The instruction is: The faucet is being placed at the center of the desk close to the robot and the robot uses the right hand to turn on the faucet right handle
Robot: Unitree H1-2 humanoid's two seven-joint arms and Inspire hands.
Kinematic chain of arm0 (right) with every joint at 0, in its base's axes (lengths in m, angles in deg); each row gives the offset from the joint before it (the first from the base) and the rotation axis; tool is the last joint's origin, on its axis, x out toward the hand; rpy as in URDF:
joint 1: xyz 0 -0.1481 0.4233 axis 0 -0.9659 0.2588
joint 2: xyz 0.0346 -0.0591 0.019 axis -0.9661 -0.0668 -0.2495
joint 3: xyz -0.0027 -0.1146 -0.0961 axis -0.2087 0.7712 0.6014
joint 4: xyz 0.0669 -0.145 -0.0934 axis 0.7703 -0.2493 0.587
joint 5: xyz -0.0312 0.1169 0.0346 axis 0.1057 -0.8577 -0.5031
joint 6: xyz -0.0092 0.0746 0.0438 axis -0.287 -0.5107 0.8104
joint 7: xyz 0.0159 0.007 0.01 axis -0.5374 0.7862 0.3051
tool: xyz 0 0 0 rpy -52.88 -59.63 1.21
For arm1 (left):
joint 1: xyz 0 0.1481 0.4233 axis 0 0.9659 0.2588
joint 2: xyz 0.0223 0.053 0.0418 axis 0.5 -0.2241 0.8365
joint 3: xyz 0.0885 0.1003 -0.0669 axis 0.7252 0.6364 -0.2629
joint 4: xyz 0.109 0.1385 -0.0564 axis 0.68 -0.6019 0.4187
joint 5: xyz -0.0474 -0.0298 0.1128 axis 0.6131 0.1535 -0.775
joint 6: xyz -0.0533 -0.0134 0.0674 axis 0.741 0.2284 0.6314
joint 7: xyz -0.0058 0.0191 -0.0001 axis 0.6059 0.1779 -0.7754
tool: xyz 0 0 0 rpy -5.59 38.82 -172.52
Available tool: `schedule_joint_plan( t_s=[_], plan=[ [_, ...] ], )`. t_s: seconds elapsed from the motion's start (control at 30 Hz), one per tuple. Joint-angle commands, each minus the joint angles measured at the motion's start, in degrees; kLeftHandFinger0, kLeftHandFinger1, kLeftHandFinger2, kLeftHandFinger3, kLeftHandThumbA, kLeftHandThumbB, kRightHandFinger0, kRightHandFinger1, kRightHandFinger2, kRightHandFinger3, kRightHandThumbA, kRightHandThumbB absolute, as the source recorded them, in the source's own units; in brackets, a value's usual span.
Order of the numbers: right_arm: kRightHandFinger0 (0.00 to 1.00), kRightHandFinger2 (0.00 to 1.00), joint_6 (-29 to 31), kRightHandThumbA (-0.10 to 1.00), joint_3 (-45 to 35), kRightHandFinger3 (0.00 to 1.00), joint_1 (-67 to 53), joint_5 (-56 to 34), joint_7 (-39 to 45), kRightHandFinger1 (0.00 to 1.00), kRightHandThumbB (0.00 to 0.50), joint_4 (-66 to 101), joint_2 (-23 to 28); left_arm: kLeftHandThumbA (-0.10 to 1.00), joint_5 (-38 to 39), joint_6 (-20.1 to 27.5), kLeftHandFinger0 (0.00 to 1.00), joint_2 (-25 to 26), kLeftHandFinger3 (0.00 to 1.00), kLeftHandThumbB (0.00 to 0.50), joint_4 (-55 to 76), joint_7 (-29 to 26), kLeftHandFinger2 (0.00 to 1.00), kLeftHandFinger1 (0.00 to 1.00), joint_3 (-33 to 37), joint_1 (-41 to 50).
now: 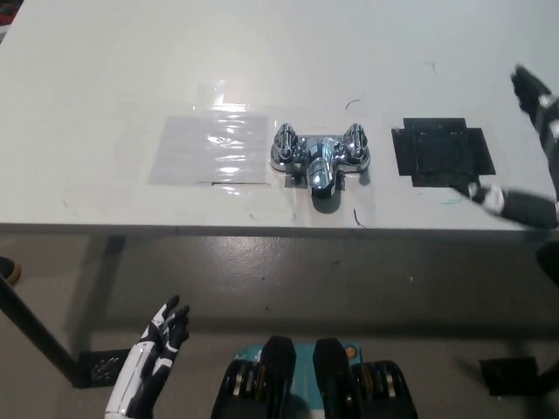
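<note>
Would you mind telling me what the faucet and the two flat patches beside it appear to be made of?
Faucet: polished chrome-like metal, mirror glints. Left patch: probably clear plastic film, wrinkled glare. Right patch: likely black tape, overlapping matte strips.

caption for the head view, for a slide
Right hand open over the desk, right of the faucet; left hand open below.
</note>
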Motion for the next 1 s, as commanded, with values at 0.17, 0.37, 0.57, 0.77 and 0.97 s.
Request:
schedule_joint_plan(
  t_s=[0.17,0.37,0.57,0.77,0.97],
  plan=[
    [1.0,1.0,-11.5,1.0,3.8,1.0,23.2,9.3,12.9,1.0,0.257,-18.3,1.7,0.83,-0.6,-0.3,1.0,0.4,1.0,0.138,3.2,-0.2,1.0,1.0,0.0,-4.5],
    [1.0,1.0,-11.5,1.0,7.0,1.0,31.5,18.3,17.0,1.0,0.251,-30.2,-1.1,0.85,-1.1,-0.5,1.0,0.4,1.0,0.125,2.7,-0.2,1.0,1.0,0.1,-4.4],
    [1.0,1.0,-11.5,1.0,10.8,1.0,37.7,24.2,17.6,1.0,0.254,-42.4,-4.4,0.88,-2.6,0.9,1.0,0.9,1.0,0.087,1.3,-0.3,1.0,1.0,0.3,-3.7],
    [1.0,1.0,-11.5,1.0,12.2,1.0,44.0,25.1,17.9,1.0,0.264,-55.3,-6.8,0.89,-2.6,1.2,1.0,1.1,1.0,0.094,0.2,0.0,1.0,1.0,0.3,-3.9],
    [1.0,1.0,-11.5,1.0,13.1,1.0,49.1,23.2,16.5,1.0,0.252,-65.6,-8.7,0.88,-2.3,1.4,1.0,1.2,1.0,0.088,0.0,0.3,1.0,1.0,0.4,-3.9]
  ],
)
